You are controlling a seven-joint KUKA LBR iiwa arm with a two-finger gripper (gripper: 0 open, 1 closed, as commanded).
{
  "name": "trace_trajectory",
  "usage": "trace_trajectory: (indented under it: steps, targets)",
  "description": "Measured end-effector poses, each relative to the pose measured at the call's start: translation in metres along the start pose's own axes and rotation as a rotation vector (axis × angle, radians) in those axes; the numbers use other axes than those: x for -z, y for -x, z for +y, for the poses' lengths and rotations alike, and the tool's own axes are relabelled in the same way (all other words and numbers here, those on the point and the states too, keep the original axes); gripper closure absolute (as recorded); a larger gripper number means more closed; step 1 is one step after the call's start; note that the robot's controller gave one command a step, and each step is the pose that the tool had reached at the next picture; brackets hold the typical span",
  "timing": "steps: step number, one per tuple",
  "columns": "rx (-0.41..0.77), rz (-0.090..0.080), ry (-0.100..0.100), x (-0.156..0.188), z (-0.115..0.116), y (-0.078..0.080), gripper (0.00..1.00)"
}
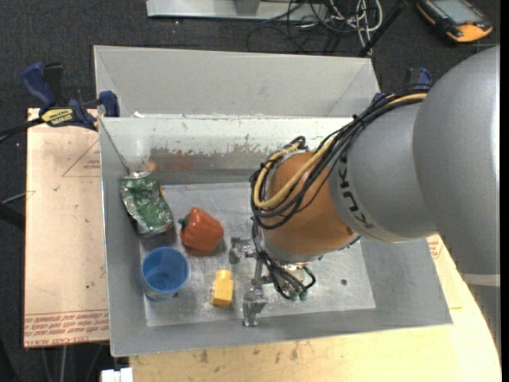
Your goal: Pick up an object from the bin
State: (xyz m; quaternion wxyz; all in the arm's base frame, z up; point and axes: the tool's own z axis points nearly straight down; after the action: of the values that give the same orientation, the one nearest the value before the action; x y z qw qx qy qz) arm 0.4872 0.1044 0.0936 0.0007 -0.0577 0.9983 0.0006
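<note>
My gripper (246, 283) hangs low over the bin floor, near the front and a little left of the middle. Its two metal fingertips (251, 312) stand apart, so it is open, and nothing shows between them. A small yellow block (223, 288) lies just left of the gripper, close to it but outside the fingers. A red-orange pepper-shaped toy (200, 230) rests further back and to the left. A blue cup (165, 272) stands upright in the front left corner.
A crushed green and silver can (146, 204) lies against the left wall. The arm with its orange cover and cables hides the middle and right of the bin floor. Bare floor shows at the front right.
</note>
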Motion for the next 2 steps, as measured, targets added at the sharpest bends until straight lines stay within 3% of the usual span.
trace_trajectory:
  steps: [1,2]
  targets:
    - [0.06,0.001,-0.002,-0.008,0.016,0.017,0.0]
    - [0.086,-0.001,-0.001,-0.015,0.096,0.02,1.0]
